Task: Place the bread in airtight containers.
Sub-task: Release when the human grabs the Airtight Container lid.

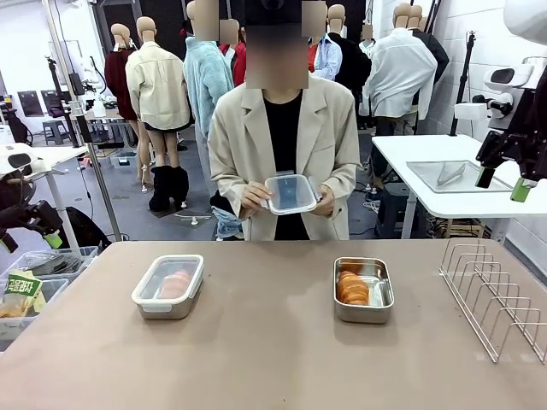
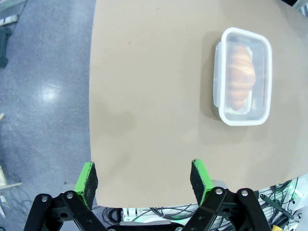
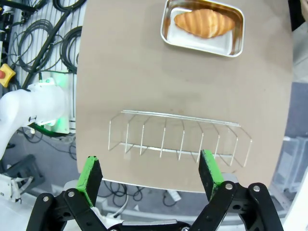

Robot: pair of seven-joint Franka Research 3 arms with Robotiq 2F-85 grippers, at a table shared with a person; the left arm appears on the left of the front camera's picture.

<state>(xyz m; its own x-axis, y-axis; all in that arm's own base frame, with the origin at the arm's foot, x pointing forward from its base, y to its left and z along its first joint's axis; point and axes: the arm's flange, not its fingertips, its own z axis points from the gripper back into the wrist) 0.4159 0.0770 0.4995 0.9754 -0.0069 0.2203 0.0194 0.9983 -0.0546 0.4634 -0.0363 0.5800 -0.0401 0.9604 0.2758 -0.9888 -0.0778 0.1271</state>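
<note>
Both tins sit on the table: the lidded tin (image 1: 167,286) holds a croissant, the open tin (image 1: 363,289) holds bread (image 1: 352,287). Its lid (image 1: 291,193) rests in the person's hands (image 1: 254,198). Left gripper (image 2: 143,180) and right gripper (image 3: 151,175) hang agape, empty

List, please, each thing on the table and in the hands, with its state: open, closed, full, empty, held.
Left container: lidded, bread inside.
Right container: no lid, bread inside.
Spare lid: held in the person's hands, off the table.
Wire rack: empty.
Left gripper: open, empty.
Right gripper: open, empty.
</note>
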